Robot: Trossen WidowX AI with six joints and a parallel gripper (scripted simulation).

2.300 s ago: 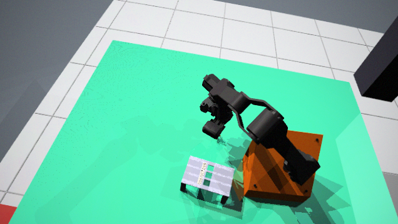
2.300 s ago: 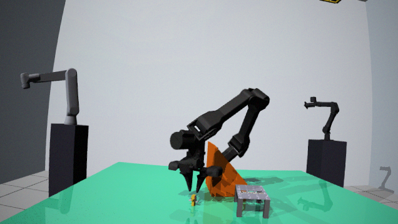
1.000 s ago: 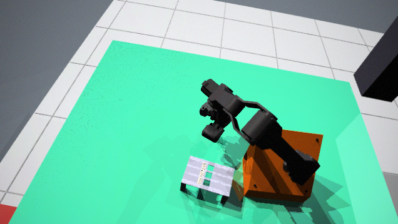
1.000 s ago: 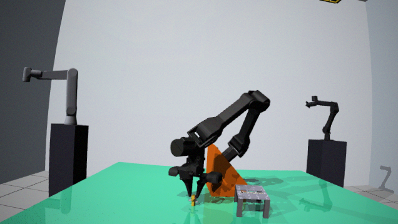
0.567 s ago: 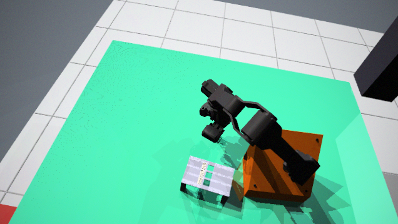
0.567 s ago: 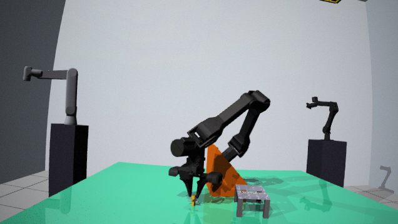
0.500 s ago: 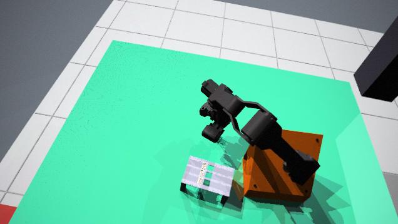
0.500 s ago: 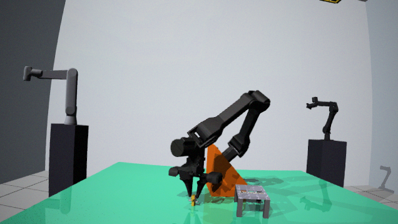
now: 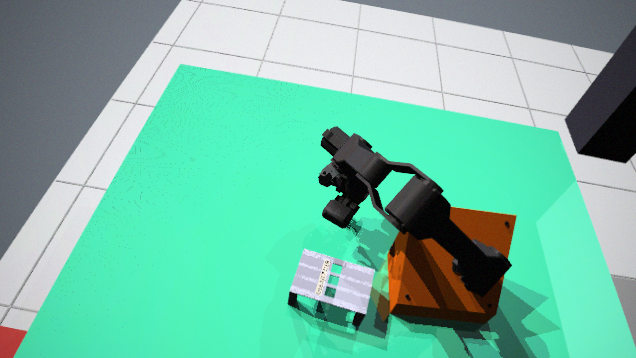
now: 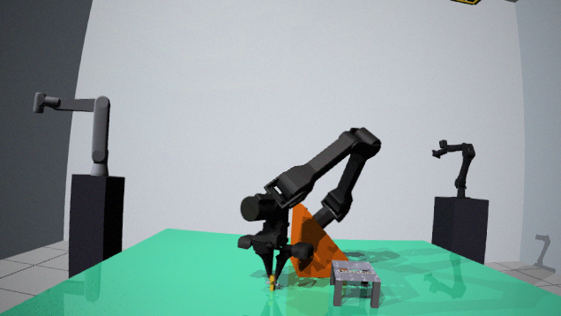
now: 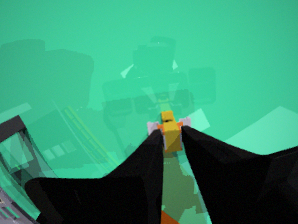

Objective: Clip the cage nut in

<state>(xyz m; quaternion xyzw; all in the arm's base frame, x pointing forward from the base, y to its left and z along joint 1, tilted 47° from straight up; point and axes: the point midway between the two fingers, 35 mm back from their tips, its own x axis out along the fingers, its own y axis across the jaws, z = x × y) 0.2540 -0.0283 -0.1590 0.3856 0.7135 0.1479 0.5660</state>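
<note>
The cage nut [image 10: 272, 286] [image 11: 172, 137] is a small yellow-orange block with pale pieces at its two sides. It stands upright at the green table top, left of the rail plate in the exterior view. My gripper [image 10: 273, 277] [image 11: 170, 133] points down, with its narrow black fingertips against both sides of the nut, shut on it. In the top view the arm hides the nut. The rail plate [image 9: 355, 292] [image 10: 344, 266] is grey, raised on legs, with a row of square holes beside a pale label strip [image 9: 323, 277]. The hole marks are too small to read.
The orange base block [image 9: 435, 300] [image 10: 309, 265] stands behind the plate, close to it, under the arm. The plate's legs [image 10: 337, 295] hold it above the green table top [image 9: 200, 200]. Other arms on dark pedestals [image 10: 94, 221] [image 10: 459, 229] stand beyond the table.
</note>
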